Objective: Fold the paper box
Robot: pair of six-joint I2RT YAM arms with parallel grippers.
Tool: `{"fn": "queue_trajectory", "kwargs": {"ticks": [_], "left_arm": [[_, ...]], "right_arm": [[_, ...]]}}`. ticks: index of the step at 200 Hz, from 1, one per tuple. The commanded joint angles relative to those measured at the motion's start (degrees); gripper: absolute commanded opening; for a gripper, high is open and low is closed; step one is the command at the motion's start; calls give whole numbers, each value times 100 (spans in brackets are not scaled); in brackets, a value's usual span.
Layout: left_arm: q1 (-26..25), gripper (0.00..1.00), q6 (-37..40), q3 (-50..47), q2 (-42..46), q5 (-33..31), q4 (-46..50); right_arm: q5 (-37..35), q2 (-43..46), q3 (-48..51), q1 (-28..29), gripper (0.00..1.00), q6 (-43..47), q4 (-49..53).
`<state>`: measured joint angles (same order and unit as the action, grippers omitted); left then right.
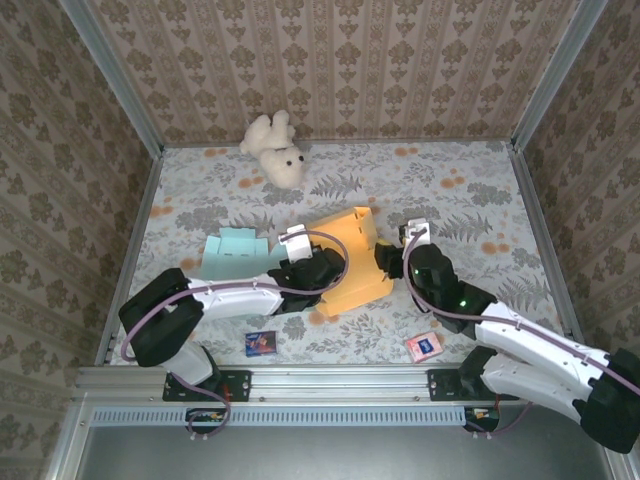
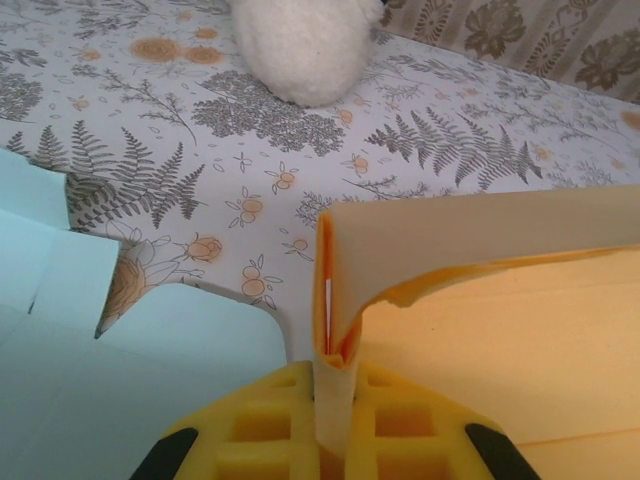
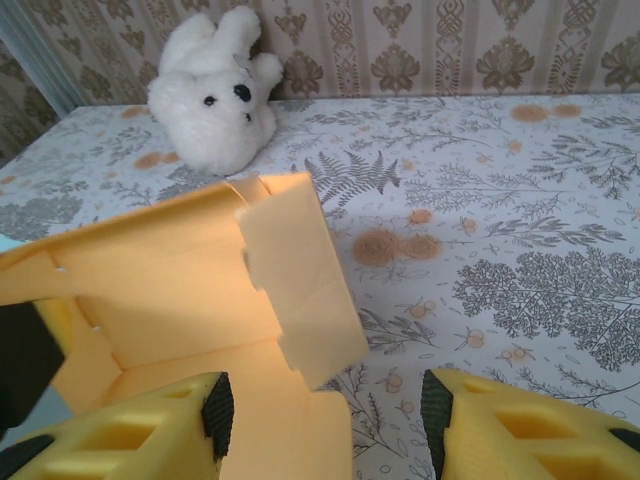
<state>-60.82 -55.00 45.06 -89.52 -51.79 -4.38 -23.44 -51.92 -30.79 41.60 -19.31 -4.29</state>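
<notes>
Two hands meet at one orange paper box (image 1: 352, 265) as I run the rig from afar. My left hand (image 2: 335, 382) is clamped tight on an upright, doubled-over wall of the box, the card pinched between its yellow fingers (image 2: 270, 410). My right hand (image 3: 325, 412) has its fingers well apart and grips nothing. A corner of the box floor lies in the gap beside one finger, and a loose side flap (image 3: 295, 290) leans outward just beyond.

The box sits half-formed near the middle of the desk (image 1: 470, 200), between the two arms, with its walls raised and its inside open upward. Just beside it on the left, a pale blue box blank (image 1: 232, 255) lies flat on the fern-printed surface, near the left arm. A white plush bear (image 1: 275, 150) lies at the far edge of the desk, close to the patterned back wall and well apart from the box.

Two small cards lie near the front edge: a dark blue card (image 1: 260, 343) by the left arm and a pink card (image 1: 423, 346) by the right arm.
</notes>
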Motion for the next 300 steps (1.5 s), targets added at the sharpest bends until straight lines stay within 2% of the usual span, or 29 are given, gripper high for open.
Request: {"fn": "queue_trajectory", "kwargs": {"ticks": [1,21,61,131,167,186,205,252,276,300], "left_arm": [[57,0,1091,-243,178,325,-1076],[77,0,1688,-424,250,638,-1642],[220,0,2366,-835,526,1139,-2192],[562,0,2896,-1504,848,2134,-3112],[571,0,3139,-1615,932,2082,-3282],[571,0,3403,-1627,751,1907,-3580],[564,0,3699,-1719,370,1799,-4360],[383,0,4692,-1917,-1013,2275,-7031],[135,0,5303,-1507,-1535,2191,-7034],[-30,0,5580,-1265,-1854,2375,-7042]], "right_arm": [[252,113,65,-100,56,14,306],[889,71,204,-361,56,157,-80],[2404,-63,664,-1117,51,205,-920],[3367,-752,873,-1225,47,340,-1855],[3377,-808,837,-1225,46,347,-1853],[3178,-638,829,-1225,51,278,-1689],[2816,-385,761,-1216,52,132,-1365],[2065,131,565,-1179,52,-250,-498],[1638,277,582,-1164,52,-370,-254],[1313,188,517,-1154,51,-371,-1]]}}
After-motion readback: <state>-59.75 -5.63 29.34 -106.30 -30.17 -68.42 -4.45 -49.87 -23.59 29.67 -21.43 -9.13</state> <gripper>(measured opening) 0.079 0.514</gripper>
